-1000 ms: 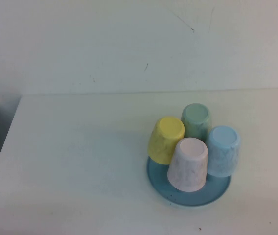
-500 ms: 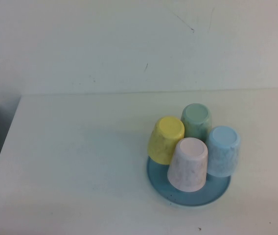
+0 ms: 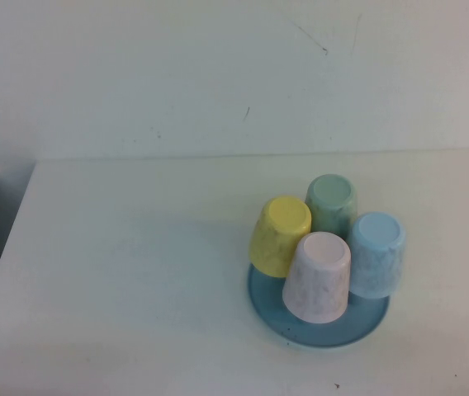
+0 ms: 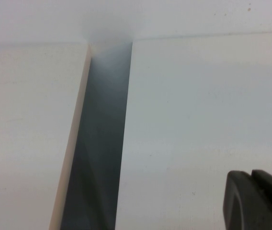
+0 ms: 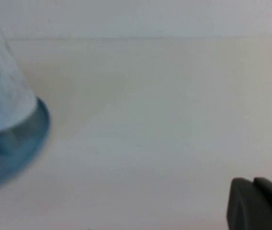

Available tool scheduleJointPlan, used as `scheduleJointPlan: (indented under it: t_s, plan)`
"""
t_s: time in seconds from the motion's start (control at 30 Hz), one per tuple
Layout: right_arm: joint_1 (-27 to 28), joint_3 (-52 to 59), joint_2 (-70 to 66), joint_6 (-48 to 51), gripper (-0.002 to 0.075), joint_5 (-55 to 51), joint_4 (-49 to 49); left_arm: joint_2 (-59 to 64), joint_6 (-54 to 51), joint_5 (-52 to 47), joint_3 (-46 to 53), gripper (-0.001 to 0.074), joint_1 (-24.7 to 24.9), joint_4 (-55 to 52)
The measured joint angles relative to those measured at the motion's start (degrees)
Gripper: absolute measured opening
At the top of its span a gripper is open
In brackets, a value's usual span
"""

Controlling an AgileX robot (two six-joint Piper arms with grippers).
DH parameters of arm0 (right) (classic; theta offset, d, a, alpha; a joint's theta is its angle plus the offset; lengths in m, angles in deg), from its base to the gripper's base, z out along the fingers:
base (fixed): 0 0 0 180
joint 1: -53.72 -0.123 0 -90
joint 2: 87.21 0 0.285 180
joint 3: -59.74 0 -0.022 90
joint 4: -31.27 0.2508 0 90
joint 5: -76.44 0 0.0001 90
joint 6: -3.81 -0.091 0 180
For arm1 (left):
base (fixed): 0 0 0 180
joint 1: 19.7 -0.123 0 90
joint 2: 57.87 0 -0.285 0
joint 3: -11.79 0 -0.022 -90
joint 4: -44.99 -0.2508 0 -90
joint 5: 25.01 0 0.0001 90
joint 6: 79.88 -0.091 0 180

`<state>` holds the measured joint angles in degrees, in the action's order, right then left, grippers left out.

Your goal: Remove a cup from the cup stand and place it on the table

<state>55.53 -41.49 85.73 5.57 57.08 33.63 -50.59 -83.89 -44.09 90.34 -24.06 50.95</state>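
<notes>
- On the right half of the white table (image 3: 135,272), toward its near edge, the teal cup stand (image 3: 358,327) carries four upturned cups — one light blue, one pale pink, one yellow, one pale green.
- The cup (image 3: 376,254), light blue and speckled, sits mouth-down on the stand's right side, just beside the pink cup (image 3: 318,277) at the front and near the green cup (image 3: 332,205) at the back.
- The yellow cup (image 3: 279,235) occupies the stand's left side, pressed close to the pink and green ones.
- Neither arm enters the high view; each gripper shows only as a dark tip in its own wrist camera.
- The left gripper (image 4: 256,201) hangs over the table's left edge, near the dark gap between the table and a neighbouring pale surface (image 4: 26,139).
- The right gripper (image 5: 258,203) hangs low over bare tabletop, well apart from the blue cup and the stand's rim — both visible at the edge of its view.
- Both sets of jaws are clenched; nothing is seen in their grasp.
</notes>
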Motion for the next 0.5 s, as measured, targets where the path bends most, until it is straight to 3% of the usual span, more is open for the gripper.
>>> scheduleJointPlan:
  t_s: [0.17, 0.33, 0.5]
  plan:
    - [0.0, 0.0, 0.0, -2.95, -0.0003, 1.0, 20.43, 0.0, -0.13, 0.0, 0.0, -0.0003, 0.0, 0.0]
    - [0.0, 0.0, 0.0, -3.41, -0.0003, 1.76, 34.84, 0.0, -0.13, 0.0, 0.0, -0.0003, 0.0, 0.0]
    - [0.0, 0.0, 0.0, -2.08, -0.0003, 1.95, 40.19, 0.0, -0.13, 0.0, 0.0, -0.0003, 0.0, 0.0]
